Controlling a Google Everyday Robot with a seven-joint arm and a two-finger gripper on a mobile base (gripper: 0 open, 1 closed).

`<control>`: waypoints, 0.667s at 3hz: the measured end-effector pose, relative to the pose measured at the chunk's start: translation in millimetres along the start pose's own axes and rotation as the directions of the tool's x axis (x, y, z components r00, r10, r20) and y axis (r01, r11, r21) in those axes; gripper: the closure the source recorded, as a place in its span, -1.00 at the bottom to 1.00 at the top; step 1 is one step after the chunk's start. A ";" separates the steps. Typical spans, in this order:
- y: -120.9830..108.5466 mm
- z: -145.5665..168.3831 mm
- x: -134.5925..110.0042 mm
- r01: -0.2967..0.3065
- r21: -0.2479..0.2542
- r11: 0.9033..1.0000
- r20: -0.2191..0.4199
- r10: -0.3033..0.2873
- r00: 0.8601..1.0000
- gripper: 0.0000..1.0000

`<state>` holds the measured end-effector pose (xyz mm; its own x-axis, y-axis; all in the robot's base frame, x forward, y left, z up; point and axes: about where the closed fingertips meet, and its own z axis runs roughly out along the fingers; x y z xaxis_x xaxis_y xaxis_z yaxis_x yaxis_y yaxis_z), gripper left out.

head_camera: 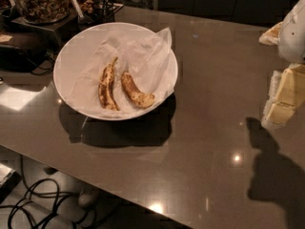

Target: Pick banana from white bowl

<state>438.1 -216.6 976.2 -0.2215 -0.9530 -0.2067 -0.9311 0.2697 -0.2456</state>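
In paper-lined white bowl (66, 63): banana (136, 93) + slimmer banana (107, 87); gripper (284, 99) far right, open, empty.

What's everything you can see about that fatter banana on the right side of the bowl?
The banana is short, curved and unpeeled, yellow with brown speckles. It lies flat on the crumpled paper lining the white bowl, beside a slimmer banana, apparently not touching it. The gripper hangs at the right edge, well away.
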 end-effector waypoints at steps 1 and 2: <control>0.0 0.0 -0.1 0.000 0.000 1.000 0.000 0.000 1.000 -1.00; -1.7 0.8 -9.4 -0.047 0.016 0.999 -0.028 0.048 0.998 -1.00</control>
<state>442.0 -208.0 977.8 -0.2739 -0.9425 -0.1916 -0.9148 0.3168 -0.2508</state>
